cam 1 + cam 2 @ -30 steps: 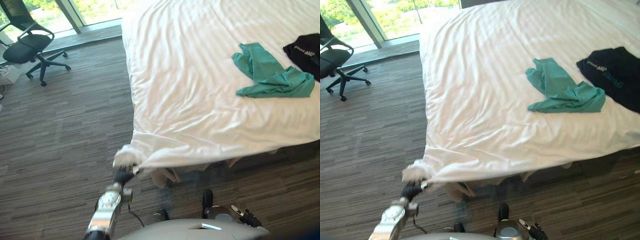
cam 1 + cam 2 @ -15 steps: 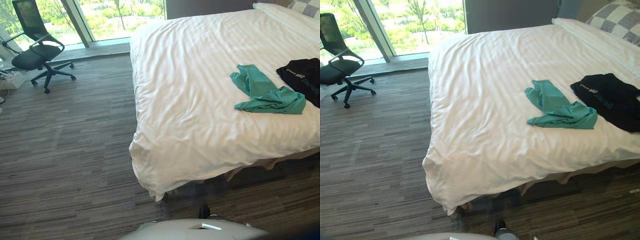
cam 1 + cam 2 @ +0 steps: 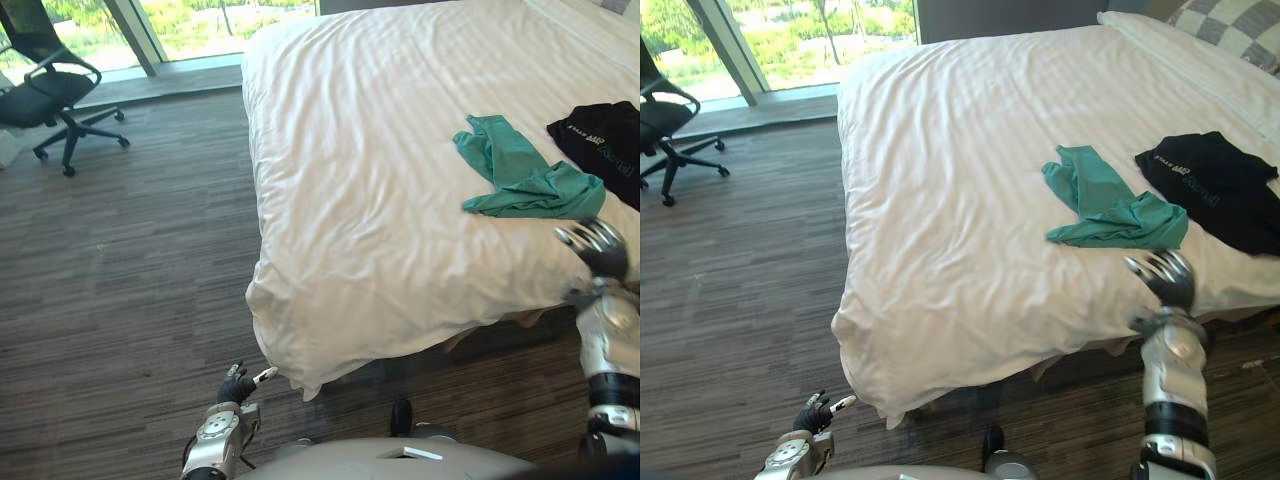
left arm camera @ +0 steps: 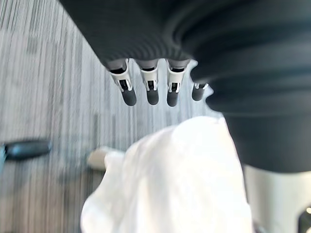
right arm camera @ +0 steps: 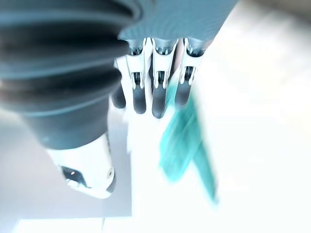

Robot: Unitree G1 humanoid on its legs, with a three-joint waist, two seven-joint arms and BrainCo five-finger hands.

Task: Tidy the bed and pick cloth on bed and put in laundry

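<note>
An office chair (image 3: 50, 95) stands far left on the floor. The left hand (image 3: 238, 385) hangs low near the white duvet's (image 3: 370, 220) drooping corner, fingers straight, empty. The green cloth (image 3: 1105, 205) lies on the bed beside a black garment (image 3: 1215, 185). The right hand (image 3: 1165, 275) hovers near the green cloth, fingers relaxed, holding nothing.

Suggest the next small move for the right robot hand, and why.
Probably reach the right robot hand forward onto the green cloth: the hand hovers open and empty at the edge of the bed, just short of that cloth, the nearest garment.
</note>
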